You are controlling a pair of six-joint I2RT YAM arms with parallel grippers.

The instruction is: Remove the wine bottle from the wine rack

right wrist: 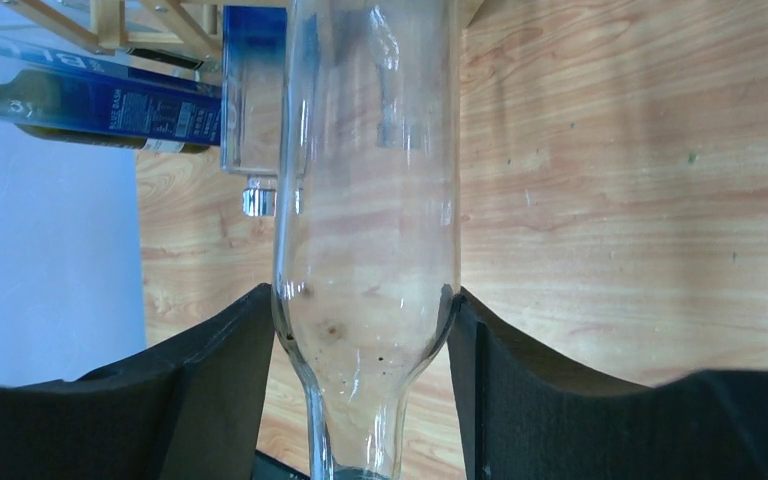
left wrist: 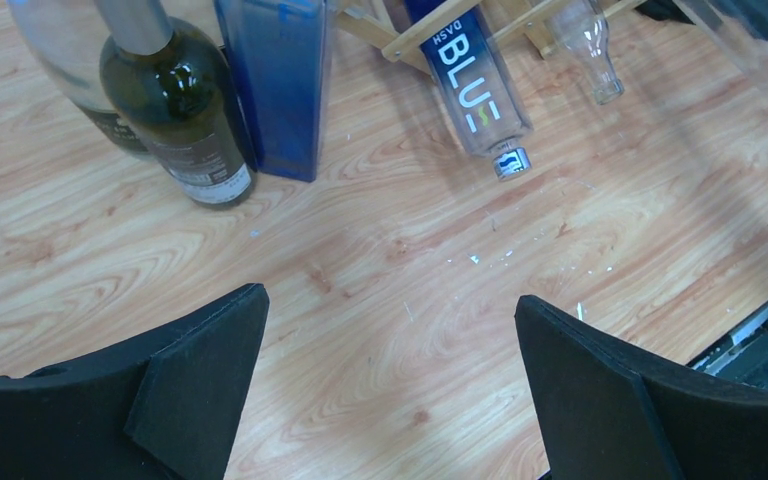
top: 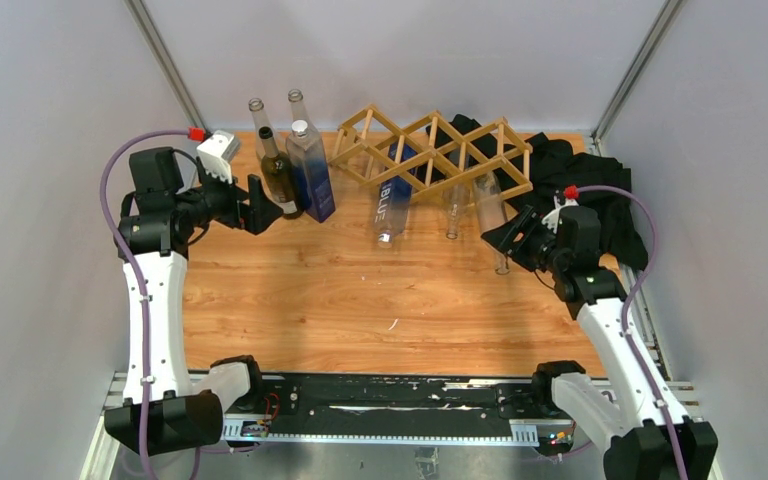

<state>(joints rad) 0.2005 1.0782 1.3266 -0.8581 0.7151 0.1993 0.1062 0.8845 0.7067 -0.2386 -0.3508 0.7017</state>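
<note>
table point(top: 360, 300): wood-grain top, with the rack lying toward its far edge.
wine rack point(top: 430, 150): pale slat lattice of diamonds; a blue-labelled bottle point(top: 392, 205) pokes out of its left part.
wine bottle point(right wrist: 370, 200): clear glass (empty, by the look of it), base end at the rack's right end, neck toward the near edge.
right gripper point(right wrist: 360, 300): pads pressed against both sides of the wine bottle's shoulder.
left gripper point(left wrist: 390, 300): spread wide, holding nothing, above bare wood beside the upright bottles point(top: 285, 165).
</note>
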